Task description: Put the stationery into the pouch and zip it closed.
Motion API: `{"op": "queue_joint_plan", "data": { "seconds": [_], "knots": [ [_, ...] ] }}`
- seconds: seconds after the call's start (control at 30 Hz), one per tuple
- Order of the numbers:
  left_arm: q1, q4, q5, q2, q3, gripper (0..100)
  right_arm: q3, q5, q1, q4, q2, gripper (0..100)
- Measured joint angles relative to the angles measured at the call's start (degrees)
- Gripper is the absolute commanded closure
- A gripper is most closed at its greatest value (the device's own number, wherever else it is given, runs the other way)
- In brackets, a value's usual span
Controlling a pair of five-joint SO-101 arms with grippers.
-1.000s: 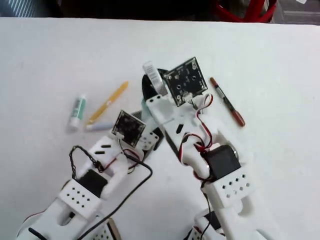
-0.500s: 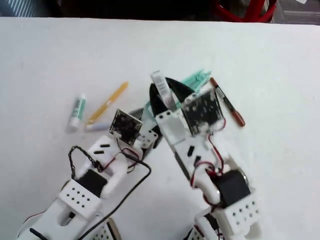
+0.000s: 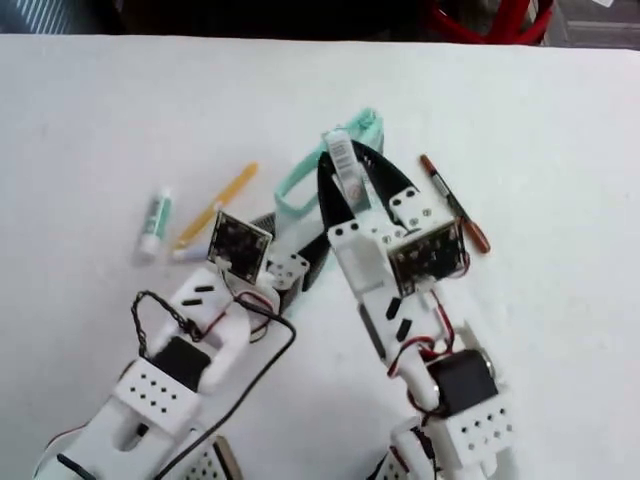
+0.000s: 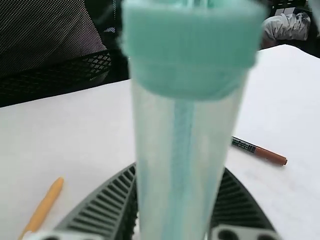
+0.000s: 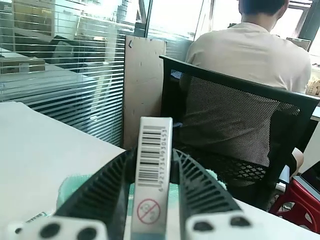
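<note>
1. Pouch [image 4: 190, 125], mint green, stood clenched in the left gripper [image 4: 179, 172]; the left wrist view showed that hold plainly, the high view half hid it.
2. Right gripper [image 5: 152, 151] grasped a white stick [image 5: 153, 175] close over the pouch.
3. Brown pen [image 3: 455, 205] lay just beside the pouch; yellow pen [image 3: 215, 207] and green-white tube [image 3: 155, 222] lay across from it.
4. Since a second earlier, the stick had swung toward the brown pen, baring more pouch.
5. A barcode sticker ran down the stick.

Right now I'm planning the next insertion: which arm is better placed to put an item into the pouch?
Right. The right tool is shut on the barcoded white stick, close above the pouch; the left tool is shut on the pouch, likely occupied steadying it.
</note>
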Motion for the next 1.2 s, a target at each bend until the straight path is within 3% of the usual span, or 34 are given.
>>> {"op": "queue_joint_plan", "data": {
  "seconds": [0.1,0.23,0.33,0.47,0.83,0.97,1.2],
  "knots": [
    [0.5,0.0,0.0,0.0,0.0,81,-1.5,0.0,0.0,-0.6,3.7,98.1],
    [0.5,0.0,0.0,0.0,0.0,81,-9.3,0.0,0.0,8.1,4.7,98.1],
    [0.5,0.0,0.0,0.0,0.0,81,-17.8,1.5,0.2,18.5,6.8,98.1],
    [0.5,0.0,0.0,0.0,0.0,81,-31.2,9.7,-1.1,32.4,14.9,98.1],
    [0.5,0.0,0.0,0.0,0.0,81,-84.3,20.1,-1.9,78.3,57.3,98.1],
    [0.5,0.0,0.0,0.0,0.0,80,-91.0,21.7,-1.1,82.0,61.7,98.1],
    [0.8,0.0,0.0,0.0,0.0,80,-87.3,27.0,-0.2,82.3,57.3,98.1]
  ]
}}
